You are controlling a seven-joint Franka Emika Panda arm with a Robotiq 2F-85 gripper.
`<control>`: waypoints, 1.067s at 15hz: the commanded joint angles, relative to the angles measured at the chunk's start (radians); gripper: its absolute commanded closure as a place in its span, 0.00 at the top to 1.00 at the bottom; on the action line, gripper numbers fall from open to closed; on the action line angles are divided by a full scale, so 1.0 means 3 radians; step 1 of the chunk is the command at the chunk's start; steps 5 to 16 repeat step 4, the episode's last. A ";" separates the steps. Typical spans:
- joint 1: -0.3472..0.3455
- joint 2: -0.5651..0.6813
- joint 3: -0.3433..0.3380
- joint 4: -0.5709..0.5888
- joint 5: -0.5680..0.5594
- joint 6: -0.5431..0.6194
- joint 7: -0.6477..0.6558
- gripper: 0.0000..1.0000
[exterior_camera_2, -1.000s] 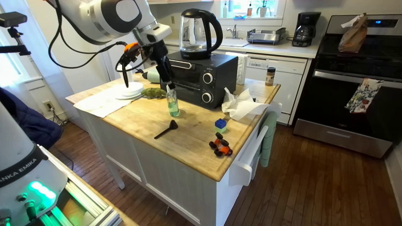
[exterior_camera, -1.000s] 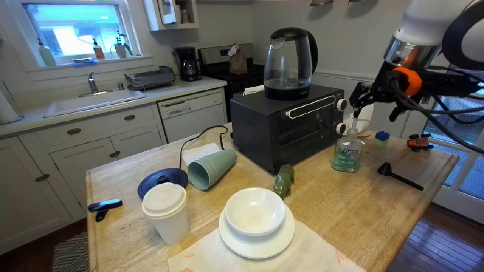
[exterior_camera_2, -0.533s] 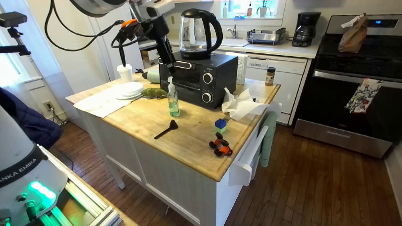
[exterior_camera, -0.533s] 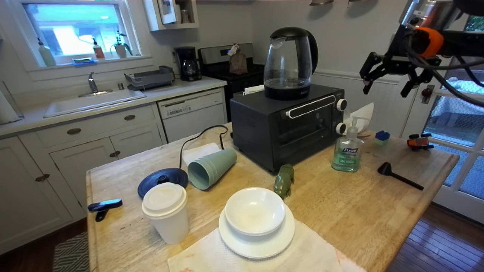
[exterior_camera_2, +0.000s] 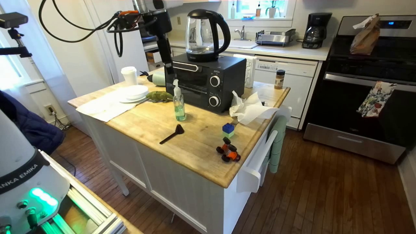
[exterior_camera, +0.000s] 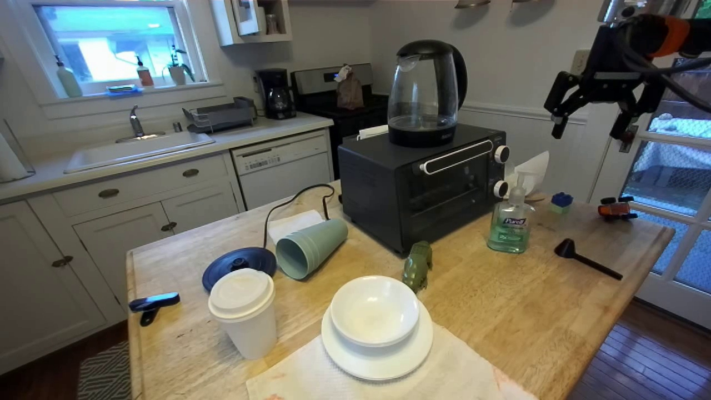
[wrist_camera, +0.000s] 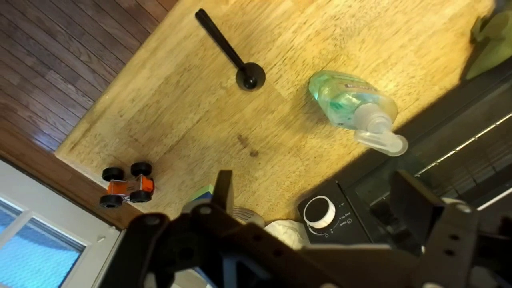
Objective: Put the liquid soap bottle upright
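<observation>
The liquid soap bottle is a translucent green pump bottle with a pale top and stands upright on the wooden table in both exterior views [exterior_camera: 509, 230] [exterior_camera_2: 179, 109], in front of the black toaster oven [exterior_camera: 383, 189]. It also shows in the wrist view [wrist_camera: 340, 98], apart from the fingers. My gripper shows in both exterior views [exterior_camera: 589, 133] [exterior_camera_2: 169, 69] and in the wrist view [wrist_camera: 314, 182]. It is open and empty, raised above the bottle and not touching it.
A glass kettle [exterior_camera: 425, 100] stands on the oven. A black scoop [exterior_camera_2: 172, 134], a toy car [exterior_camera_2: 228, 150], a block [exterior_camera_2: 228, 130] and crumpled paper [exterior_camera_2: 250, 109] lie near the bottle. A green toy [exterior_camera: 417, 266], white dishes [exterior_camera: 375, 311] and a tipped mug [exterior_camera: 311, 247] are farther off.
My gripper was at the bottle's pump top one second ago. It has since risen up and away from it. The bottle stays standing in the same place.
</observation>
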 commanded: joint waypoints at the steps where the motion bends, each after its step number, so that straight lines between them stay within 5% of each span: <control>1: -0.0118 0.0005 0.0116 0.0006 0.0052 -0.0005 -0.0042 1.00; 16: -0.0118 0.0005 0.0118 0.0006 0.0053 -0.0007 -0.0049 1.00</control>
